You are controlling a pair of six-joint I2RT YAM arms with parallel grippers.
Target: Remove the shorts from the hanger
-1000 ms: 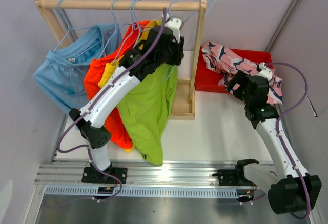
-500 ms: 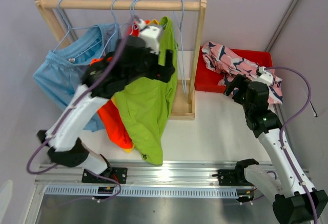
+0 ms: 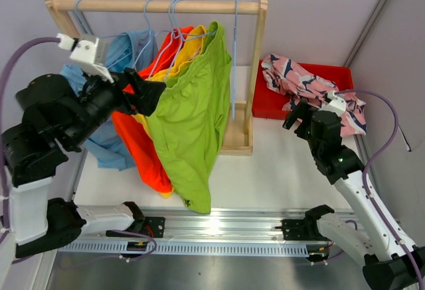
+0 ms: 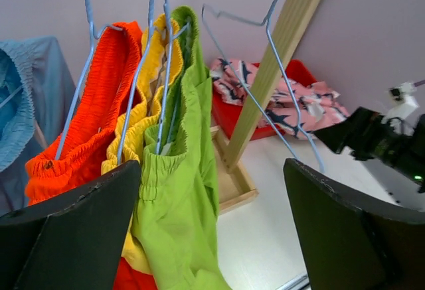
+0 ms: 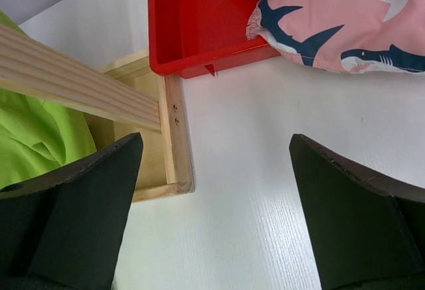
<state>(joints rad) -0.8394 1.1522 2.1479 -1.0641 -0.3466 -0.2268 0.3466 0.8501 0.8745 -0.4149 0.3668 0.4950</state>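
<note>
Shorts, four pairs, hang on blue wire hangers [image 3: 147,21] from the rail [image 3: 153,4] of the wooden rack [image 3: 255,71]. From the right along the rail they run lime green shorts [image 3: 192,124], yellow shorts [image 3: 188,50], orange-red shorts [image 3: 143,157] and light blue shorts [image 3: 99,145]. The first three are pressed close together, with the lime green pair in front and hanging lowest. The light blue pair sits apart at the left end. One empty hanger [image 3: 234,58] hangs between the lime green pair and the rack's right post.

Fifth pair, the pink patterned shorts [image 3: 295,77], lies crumpled in the red bin [image 3: 265,107] just right of the rack. It spills past the bin's near right edge.

Left tool [image 3: 145,92] is raised at the left, level with the waistbands. Its fingers are spread wide and carry nothing. The wrist view shows them clear of the fabric, framing the three bunched pairs and the empty hanger.

Right tool [image 3: 297,112] hangs over the white worktop [image 3: 279,170] near the bin's front edge, fingers spread and empty. The bin corner and the rack's base show between its fingers.
</note>
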